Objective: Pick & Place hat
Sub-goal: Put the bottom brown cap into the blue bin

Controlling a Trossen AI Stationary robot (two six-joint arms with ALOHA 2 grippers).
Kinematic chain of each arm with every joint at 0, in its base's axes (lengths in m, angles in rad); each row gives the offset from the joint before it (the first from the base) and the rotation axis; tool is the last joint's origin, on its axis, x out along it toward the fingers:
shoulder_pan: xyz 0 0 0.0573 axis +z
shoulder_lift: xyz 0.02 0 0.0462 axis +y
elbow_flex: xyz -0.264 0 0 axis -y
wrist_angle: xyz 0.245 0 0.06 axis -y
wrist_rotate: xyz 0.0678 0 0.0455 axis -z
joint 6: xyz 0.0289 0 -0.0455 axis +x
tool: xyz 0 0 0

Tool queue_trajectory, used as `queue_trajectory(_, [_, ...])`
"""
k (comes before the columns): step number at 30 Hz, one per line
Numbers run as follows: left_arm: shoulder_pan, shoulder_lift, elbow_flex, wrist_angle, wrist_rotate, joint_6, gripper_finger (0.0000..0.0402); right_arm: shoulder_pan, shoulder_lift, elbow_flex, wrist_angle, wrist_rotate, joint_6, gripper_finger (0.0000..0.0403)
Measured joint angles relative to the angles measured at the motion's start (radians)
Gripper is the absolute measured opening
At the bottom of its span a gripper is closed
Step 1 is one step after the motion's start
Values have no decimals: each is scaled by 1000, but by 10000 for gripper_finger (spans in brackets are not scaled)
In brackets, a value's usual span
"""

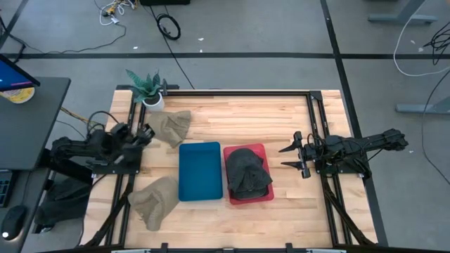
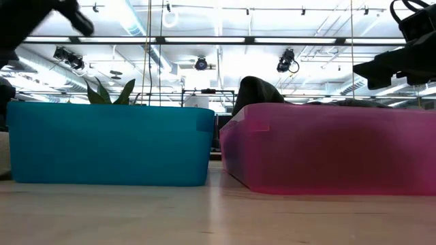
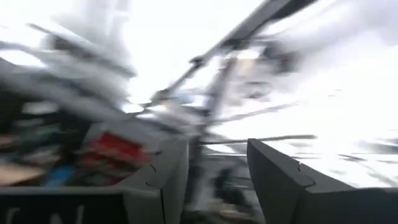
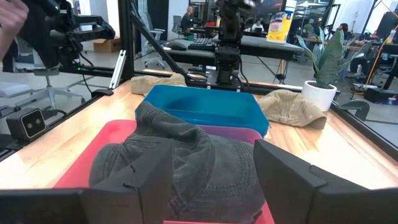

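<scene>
A dark grey hat [image 1: 247, 172] lies crumpled in the red bin [image 1: 261, 149] at mid-table; it also shows in the right wrist view [image 4: 180, 155]. One tan hat [image 1: 171, 126] lies on the table at the far left. Another tan hat [image 1: 155, 200] lies at the near left. My left gripper [image 1: 146, 133] is open and empty, just left of the far tan hat; its wrist view [image 3: 217, 146] is tipped up toward the room. My right gripper [image 1: 290, 157] is open and empty, right of the red bin and pointing at it.
A blue bin [image 1: 200, 172] stands beside the red bin on its left, with nothing in it. A potted plant [image 1: 149, 88] stands at the far left corner. Black frame rails [image 1: 316, 119] run along the table's sides. Bare wood lies right of the red bin.
</scene>
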Motion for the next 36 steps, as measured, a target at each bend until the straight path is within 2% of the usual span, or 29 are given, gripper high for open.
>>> queue_trajectory(2, [-24, 0, 0, 85, 112, -14, 170, 0, 0, 0, 0, 0, 0, 224])
queue_trajectory(5, [-86, 0, 3, 177, 187, -4, 170, 0, 0, 0, 0, 0, 0, 224])
queue_trajectory(9, [-199, 14, 27, 189, 195, 99, 170, 0, 0, 0, 0, 0, 1, 224])
queue_trajectory(12, [-289, 71, 56, 183, 184, 181, 170, 0, 0, 0, 0, 0, -1, 224])
queue_trajectory(17, [-457, 251, 155, 184, 187, 306, 170, 0, 0, 0, 0, 0, -1, 224])
queue_trajectory(20, [-580, 387, 251, 97, 166, 446, 170, 0, 0, 0, 0, 0, 1, 224])
queue_trajectory(21, [-622, 431, 290, 35, 110, 493, 170, 0, 0, 0, 0, 0, 0, 224])
queue_trajectory(22, [-665, 475, 340, -47, 10, 528, 170, 0, 0, 0, 0, 0, 0, 224])
queue_trajectory(25, [-791, 604, 512, -378, -414, 586, 170, 0, 0, 0, 0, 0, 1, 224])
queue_trajectory(28, [-899, 755, 676, -682, -866, 472, 170, 0, 0, 0, 0, 0, 0, 224])
queue_trajectory(30, [-954, 853, 772, -865, -1069, 336, 170, 0, 0, 0, 0, 0, 1, 224])
queue_trajectory(32, [-993, 949, 870, -1041, -1135, 173, 170, 0, 0, 0, 0, 0, 1, 224])
queue_trajectory(36, [-1013, 1145, 1056, -1355, -1124, -80, 170, 0, 0, 0, 0, 0, 1, 224])
